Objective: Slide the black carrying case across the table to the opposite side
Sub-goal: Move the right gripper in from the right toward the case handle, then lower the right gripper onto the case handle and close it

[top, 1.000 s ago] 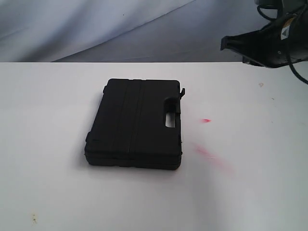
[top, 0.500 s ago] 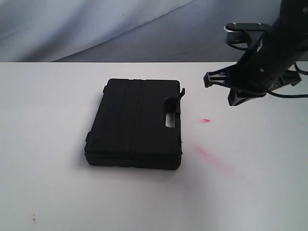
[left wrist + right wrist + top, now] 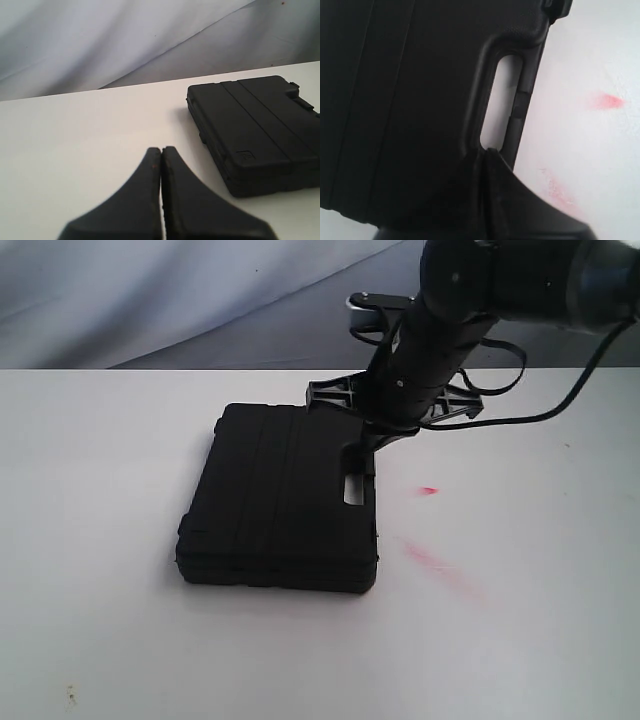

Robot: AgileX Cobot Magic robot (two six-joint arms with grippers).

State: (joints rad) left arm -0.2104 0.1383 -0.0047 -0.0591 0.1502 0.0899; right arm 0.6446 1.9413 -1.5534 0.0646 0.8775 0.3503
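Hovering at what looks like the start of the push: the black carrying case (image 3: 280, 500) lies flat near the middle of the white surface (image 3: 520, 660), slightly left in the exterior view, with its handle end toward the pink smears (image 3: 432, 562). The right gripper (image 3: 485, 152) is over the handle (image 3: 522, 100) end, fingers pressed together with nothing between them, tip right at the handle slot. Contact with the case can't be confirmed. The left gripper (image 3: 161, 150) is also closed and empty, apart from the case and out of the exterior view. Judgement: slide not done yet, since the case sits at neither side and the whole travel across the surface remains.
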